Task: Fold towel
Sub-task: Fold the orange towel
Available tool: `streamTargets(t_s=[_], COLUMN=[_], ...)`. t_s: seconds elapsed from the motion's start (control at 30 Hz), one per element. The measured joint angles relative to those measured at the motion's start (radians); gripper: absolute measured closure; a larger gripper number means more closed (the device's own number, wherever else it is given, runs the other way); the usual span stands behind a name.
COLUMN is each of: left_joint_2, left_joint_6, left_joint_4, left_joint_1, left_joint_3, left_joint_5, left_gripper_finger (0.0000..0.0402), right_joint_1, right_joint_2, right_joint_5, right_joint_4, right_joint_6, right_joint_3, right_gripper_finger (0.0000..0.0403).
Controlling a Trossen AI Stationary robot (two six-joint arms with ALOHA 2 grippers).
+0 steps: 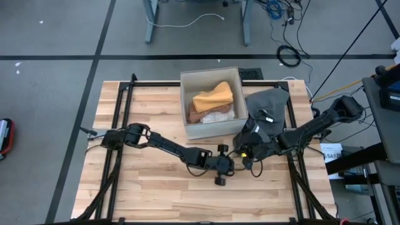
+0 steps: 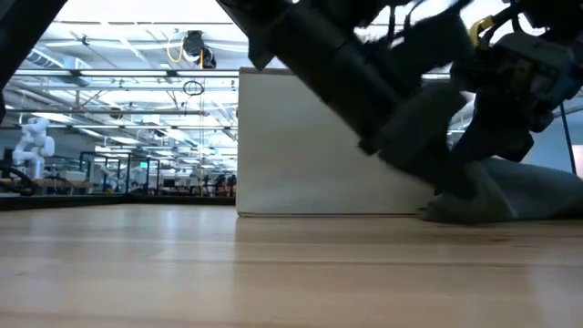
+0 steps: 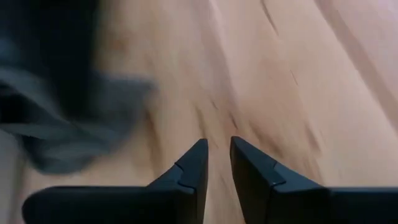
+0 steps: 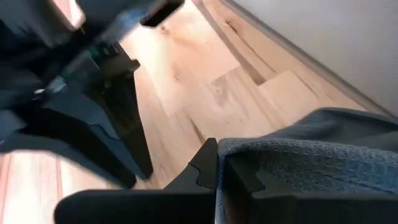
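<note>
the dark grey towel [image 1: 270,107] lies crumpled on the right side of the wooden table [image 1: 144,187], just beside the right wall of the open box [image 1: 209,75], with its near corner bunched toward the middle of the table. in the right wrist view the towel's terry edge [image 4: 311,155] sits right at the tips of the right gripper [image 4: 217,163], whose fingers are pressed together; the cloth appears to be pinched between them, though the fold hides the exact contact. seen from above, the right gripper [image 1: 251,150] reaches in from the right edge to that near corner. the left gripper [image 1: 226,164] stretches across from the left side and sits over bare wood just beside the towel's corner and close to the right gripper; in its own wrist view the left gripper [image 3: 219,158] has its fingers nearly together with a narrow gap, nothing between them, and a blurred dark mass of towel [image 3: 68,118] off to one side. the box holds an orange cloth [image 1: 214,97] on top of a paler cloth [image 1: 215,115]. from table height the box wall [image 2: 310,146] stands behind the arms, and the towel [image 2: 510,196] slumps on the wood next to it. beyond the table edge, cables [image 1: 284,37] trail on the floor.
</note>
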Motion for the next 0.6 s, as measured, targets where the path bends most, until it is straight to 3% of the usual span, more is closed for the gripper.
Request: streamTargets(t_s=[0.17,0.3,0.47,0.6], left_joint_2=[0.007,0.022,0.031,0.028], left_joint_6=[-0.094,-0.124,-0.215,-0.259], left_joint_4=[0.152,0.169,0.056,-0.009], left_joint_1=[-0.037,-0.053,-0.074,-0.096], left_joint_3=[0.001,0.002,0.001,0.001], left_joint_5=[-0.168,-0.165,-0.208,-0.316], left_gripper_finger=[0.0328,0.0327,0.0296,0.0252], right_joint_1=[0.007,0.018,0.046,0.073], right_joint_2=[0.101,0.161,0.186,0.184], right_joint_5=[0.003,-0.003,0.033,0.102], right_joint_4=[0.131,0.215,0.296,0.398], right_joint_6=[-0.008,-0.015,-0.034,-0.087], right_joint_3=[0.0,0.001,0.001,0.001], right_gripper_finger=[0.0403,0.0403,0.0403,0.0403])
